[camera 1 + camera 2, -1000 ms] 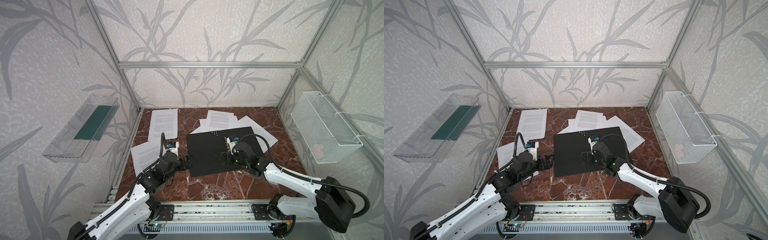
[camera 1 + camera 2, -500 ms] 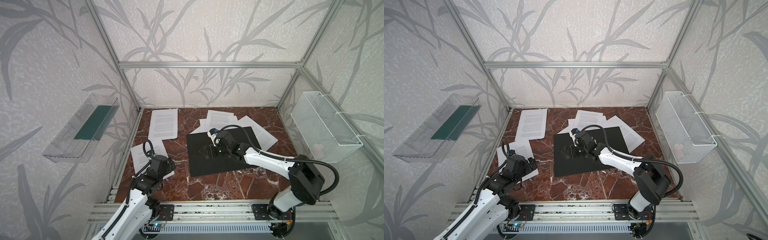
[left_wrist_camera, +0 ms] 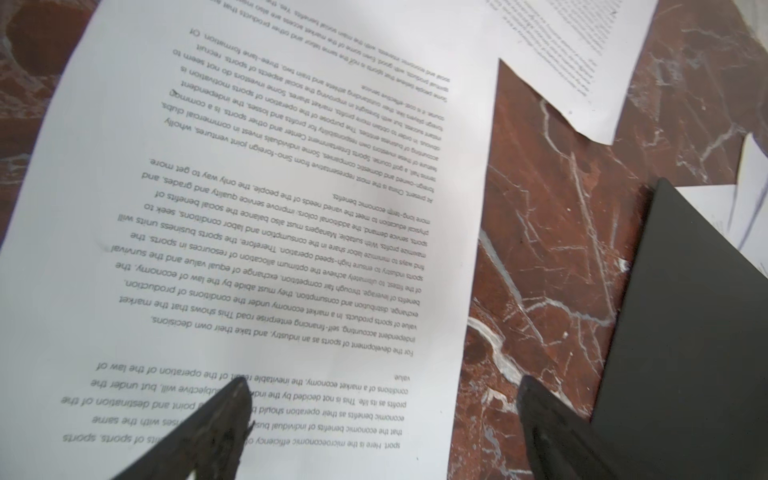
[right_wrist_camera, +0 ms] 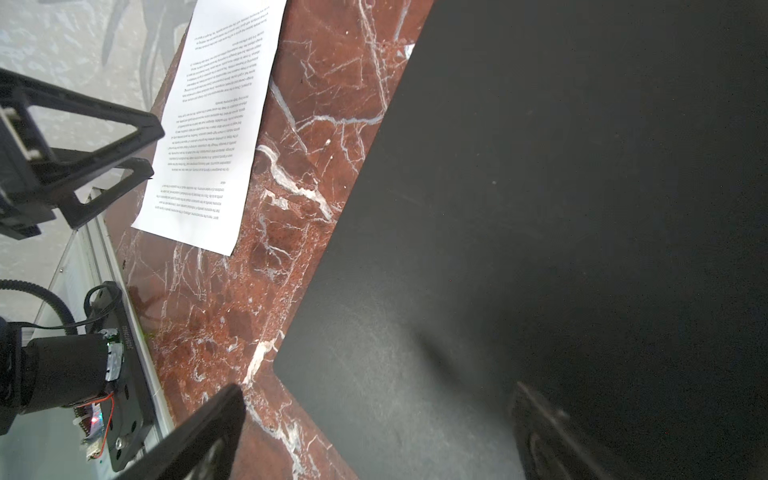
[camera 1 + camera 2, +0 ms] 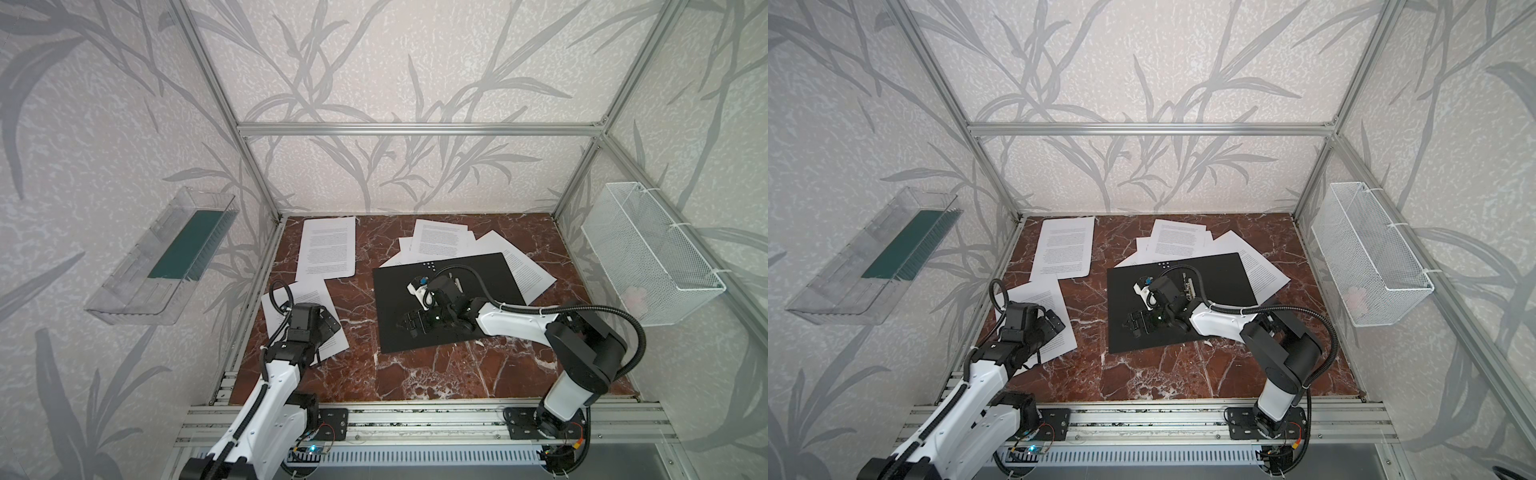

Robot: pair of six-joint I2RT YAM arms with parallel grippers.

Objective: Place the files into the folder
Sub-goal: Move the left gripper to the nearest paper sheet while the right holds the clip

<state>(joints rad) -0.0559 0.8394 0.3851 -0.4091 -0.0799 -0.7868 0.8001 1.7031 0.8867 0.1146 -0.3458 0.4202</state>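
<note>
The folder (image 5: pixel 490 274) lies flat in the middle of the table with a black face up, its metal clip (image 5: pixel 1190 287) showing beside the right wrist. The files are several white printed sheets: one at the back left (image 5: pixel 328 247), one at the near left (image 5: pixel 301 297), a fanned pile (image 5: pixel 442 239) tucked under the folder's far edge. My left gripper (image 5: pixel 328 328) hangs open just above the near-left sheet (image 3: pixel 249 187), one finger over paper, the other over marble. My right gripper (image 5: pixel 409 326) is open over the folder's near-left corner (image 4: pixel 498 208), holding nothing.
A clear plastic tray (image 5: pixel 166 257) with a green insert hangs on the left wall. On the right wall hangs a white wire basket (image 5: pixel 648 257). Aluminium rails (image 5: pixel 415 415) run along the red marble table's (image 5: pixel 436 374) front edge.
My left gripper has pulled back from the folder's left edge to the near-left sheet. My right gripper has swung left across the folder toward its near-left corner. Both stayed open.
</note>
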